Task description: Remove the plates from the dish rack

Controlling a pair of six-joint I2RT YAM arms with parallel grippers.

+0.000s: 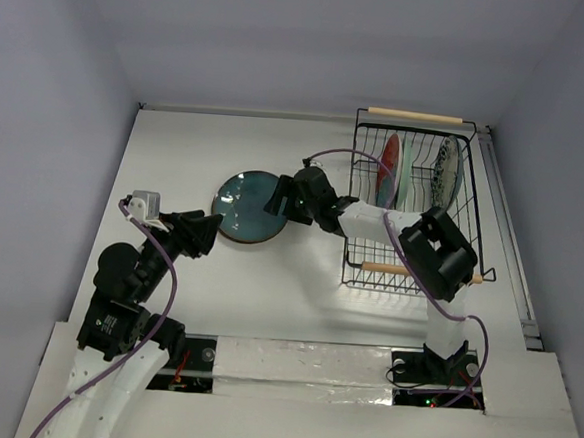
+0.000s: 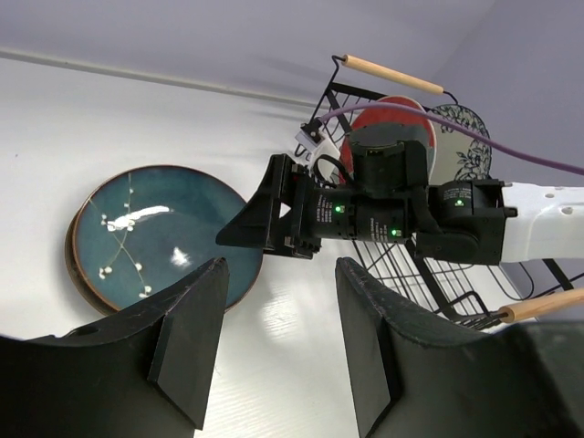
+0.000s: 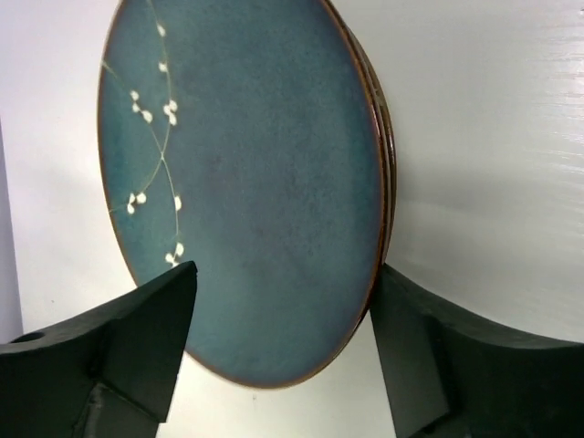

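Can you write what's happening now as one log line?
teal plate: flat on table | right gripper: open at its rim | left gripper: open, empty | dish rack: floral plate standing inside

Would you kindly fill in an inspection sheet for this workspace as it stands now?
Surface: white table, no spills seen.
Job's things: teal plate lies flat, seemingly stacked on a second plate; black wire rack holds a red-backed plate and a floral plate upright.
Clutter: nothing seen.
Grippers: right claw open at the teal plate's rack-side edge; left claw open and empty, apart from the plate.
Cables: purple left cable runs along its arm; purple right cable arcs over the rack.
Surroundings: plain pale walls.
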